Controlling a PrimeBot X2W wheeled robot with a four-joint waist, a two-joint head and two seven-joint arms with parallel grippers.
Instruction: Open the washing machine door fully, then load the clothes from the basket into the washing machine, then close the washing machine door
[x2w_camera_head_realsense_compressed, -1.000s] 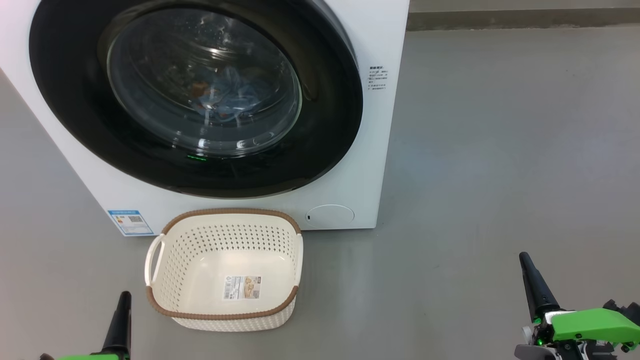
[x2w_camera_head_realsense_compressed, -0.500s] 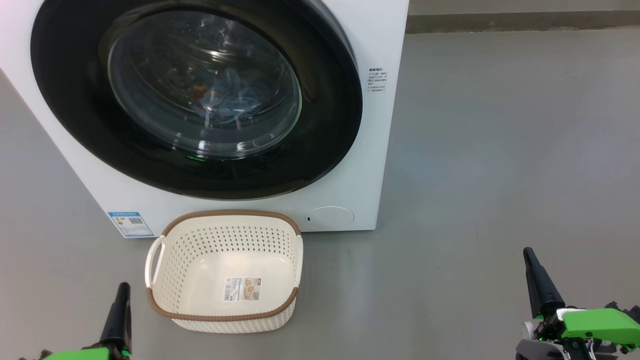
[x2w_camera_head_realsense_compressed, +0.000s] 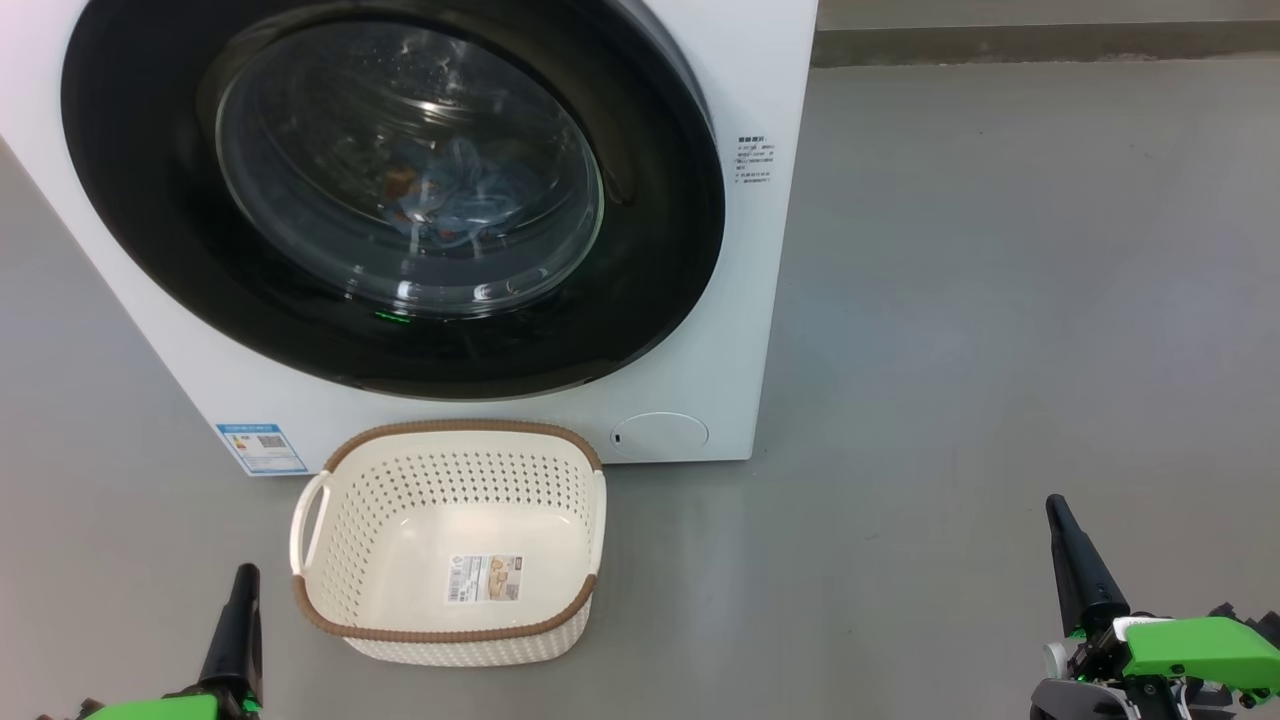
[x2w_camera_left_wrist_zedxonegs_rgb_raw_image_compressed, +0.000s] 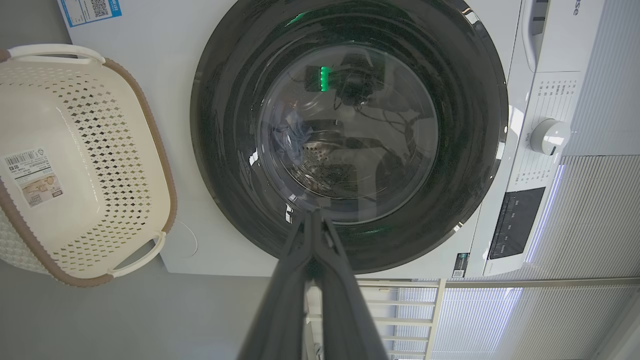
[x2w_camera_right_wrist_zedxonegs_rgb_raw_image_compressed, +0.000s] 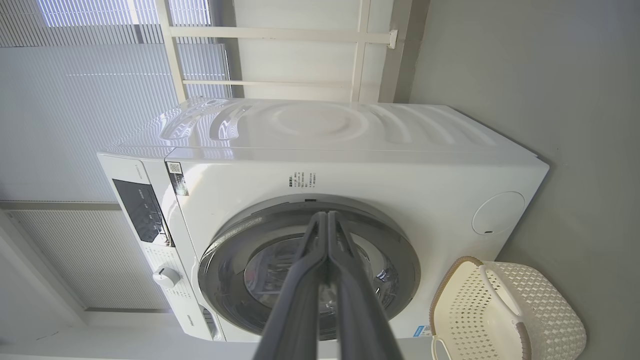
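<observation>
The white washing machine stands ahead with its round glossy black door closed against the front. Through the glass window, blue clothes lie inside the drum. The cream basket with the brown rim sits on the floor just below the door; I see just its paper label inside. My left gripper is shut at the lower left, beside the basket's near left corner. My right gripper is shut at the lower right, well clear of the machine. Both wrist views show the door and basket.
Grey floor spreads to the right of the machine up to a wall base at the back. A blue energy sticker and a round service flap sit low on the machine's front. The control panel with a dial is near the door.
The right gripper and the left one have hardly moved; over the last half second nothing has moved.
</observation>
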